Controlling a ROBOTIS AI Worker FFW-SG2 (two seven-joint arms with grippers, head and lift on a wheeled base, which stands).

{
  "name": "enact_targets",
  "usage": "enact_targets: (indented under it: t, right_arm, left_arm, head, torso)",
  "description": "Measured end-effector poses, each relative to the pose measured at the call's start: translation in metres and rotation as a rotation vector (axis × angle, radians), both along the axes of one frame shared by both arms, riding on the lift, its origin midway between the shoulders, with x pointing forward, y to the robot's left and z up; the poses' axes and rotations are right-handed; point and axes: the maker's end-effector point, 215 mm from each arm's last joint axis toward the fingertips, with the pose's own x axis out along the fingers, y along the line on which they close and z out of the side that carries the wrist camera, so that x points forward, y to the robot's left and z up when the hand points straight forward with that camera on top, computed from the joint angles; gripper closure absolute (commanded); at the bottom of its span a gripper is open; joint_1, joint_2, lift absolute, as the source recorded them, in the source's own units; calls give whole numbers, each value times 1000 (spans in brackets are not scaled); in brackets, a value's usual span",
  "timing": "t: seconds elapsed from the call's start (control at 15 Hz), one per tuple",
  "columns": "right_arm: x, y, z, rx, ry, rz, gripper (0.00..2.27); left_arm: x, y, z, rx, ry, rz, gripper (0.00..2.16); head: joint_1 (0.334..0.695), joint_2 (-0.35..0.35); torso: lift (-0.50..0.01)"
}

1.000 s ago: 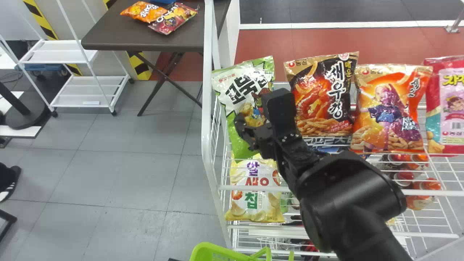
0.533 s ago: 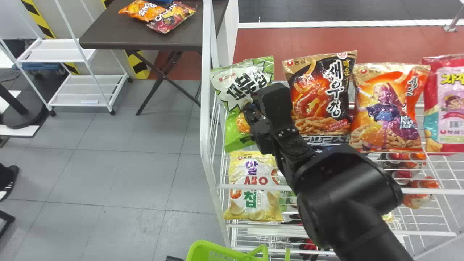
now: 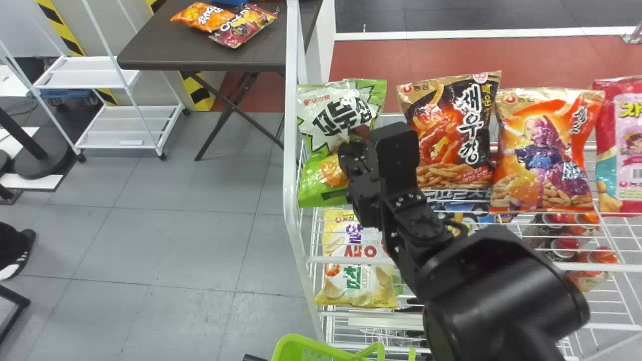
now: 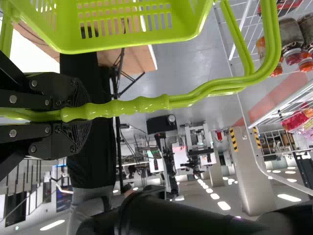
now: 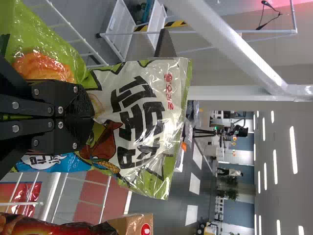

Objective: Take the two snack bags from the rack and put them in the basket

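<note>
My right gripper (image 3: 353,163) is at the front of the green snack bag (image 3: 338,113) at the rack's left end. In the right wrist view my right gripper (image 5: 92,117) is shut on the middle of that green bag (image 5: 142,117), whose foil creases at the fingertips. A yellow snack bag (image 3: 356,281) stands on the level below, partly behind the right arm. The green basket (image 3: 306,346) shows at the head view's bottom edge. In the left wrist view my left gripper (image 4: 73,115) is shut on the handle of the basket (image 4: 132,41).
The white wire rack (image 3: 293,175) has its side post just left of the green bag. A black-and-orange bag (image 3: 451,130), an orange bag (image 3: 544,150) and a pink bag (image 3: 622,150) stand to the right. Red-capped bottles (image 3: 572,243) are lower down.
The right gripper has shut on the green bag, having been spread in front of it. The bag's lower part has shifted up and left, off the top of the yellow bag.
</note>
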Motion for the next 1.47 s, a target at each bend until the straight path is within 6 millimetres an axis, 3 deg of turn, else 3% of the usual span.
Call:
enact_targets:
  t: [0.13, 0.33, 0.47, 0.8, 0.93, 1.07, 1.47]
  right_arm:
    - [-17, -11, -3, -19, 22, -11, 2250]
    - [-45, -47, -8, -85, 51, -34, 2250]
    - [-60, -71, 0, -105, 56, -42, 2250]
    - [-110, -131, 21, -111, 82, -77, 2250]
    - [-134, -159, 22, -160, 116, -99, 2250]
    - [-160, -186, 16, -252, 173, -106, 2250]
    - [-234, -239, -34, -484, 412, -65, 2250]
  left_arm:
    - [1, 0, 1, 0, -3, -1, 1872]
    - [2, -5, 3, -7, -10, -3, 1872]
    - [3, -8, 2, -1, -16, -9, 1872]
    - [5, -20, -3, 16, -29, -29, 1872]
    - [10, -24, -2, 7, -33, -20, 1872]
    - [18, -27, -2, -4, -38, 2, 1872]
    - [46, -13, 6, -8, -69, 80, 1872]
  head:
    - [695, 116]
    - [695, 32]
    - [695, -11]
    - [695, -183]
    - [695, -304]
    - [695, -350]
    - [695, -350]
  torso:
    - [-11]
    - [-11]
    - [-11]
    - [-11]
    - [-11]
    - [-11]
    - [-11]
